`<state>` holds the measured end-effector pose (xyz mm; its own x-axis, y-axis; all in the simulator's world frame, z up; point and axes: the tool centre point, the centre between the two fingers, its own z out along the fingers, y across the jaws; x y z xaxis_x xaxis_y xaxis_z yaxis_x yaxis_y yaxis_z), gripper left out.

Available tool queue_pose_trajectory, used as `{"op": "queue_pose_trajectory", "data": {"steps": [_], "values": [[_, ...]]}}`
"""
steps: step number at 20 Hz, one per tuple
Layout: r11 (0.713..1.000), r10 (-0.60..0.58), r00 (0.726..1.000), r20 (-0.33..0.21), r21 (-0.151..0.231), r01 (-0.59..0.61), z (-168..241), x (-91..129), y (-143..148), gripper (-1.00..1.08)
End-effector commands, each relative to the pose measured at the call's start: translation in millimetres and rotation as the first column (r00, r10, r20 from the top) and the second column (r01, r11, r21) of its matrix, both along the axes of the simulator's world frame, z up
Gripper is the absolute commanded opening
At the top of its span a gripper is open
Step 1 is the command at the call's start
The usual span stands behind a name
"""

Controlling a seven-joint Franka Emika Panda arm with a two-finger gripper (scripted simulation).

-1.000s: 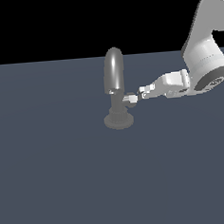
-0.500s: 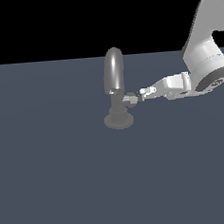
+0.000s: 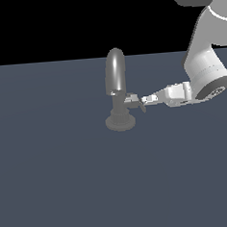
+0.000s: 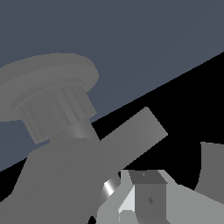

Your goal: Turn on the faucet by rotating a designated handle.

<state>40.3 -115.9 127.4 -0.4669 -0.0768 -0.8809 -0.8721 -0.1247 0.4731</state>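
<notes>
The glossy grey faucet (image 3: 117, 81) stands upright on its round flared base (image 3: 120, 122) in the middle of the exterior view. Its short handle (image 3: 132, 100) juts from the column toward the exterior view's right. My gripper (image 3: 143, 102) reaches in from that side, with its fingertips right at the handle's end, seemingly touching it. The fingers sit close together and look shut, with nothing held between them. The wrist view shows the base (image 4: 48, 78), the handle's flat grey bar (image 4: 131, 135) and one fingertip (image 4: 148, 197) right beside the bar.
The white arm (image 3: 203, 69) comes down from the upper right of the exterior view. The faucet stands on a flat dark blue-grey surface (image 3: 68, 186). Nothing else is in view.
The gripper has moved mainly down in the exterior view, pushing the handle's end down. The faucet's body has not moved, but its handle has turned.
</notes>
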Motion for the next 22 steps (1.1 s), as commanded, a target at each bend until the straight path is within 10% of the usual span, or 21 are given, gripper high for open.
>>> {"op": "queue_pose_trajectory", "data": {"steps": [1, 22], "values": [[1.000, -0.001, 1.000, -0.002, -0.001, 0.001, -3.4, 1.1, 0.1, -1.00], [1.000, -0.010, 0.999, -0.050, -0.002, 0.010, -60.5, 14.7, 2.1, -1.00]]}}
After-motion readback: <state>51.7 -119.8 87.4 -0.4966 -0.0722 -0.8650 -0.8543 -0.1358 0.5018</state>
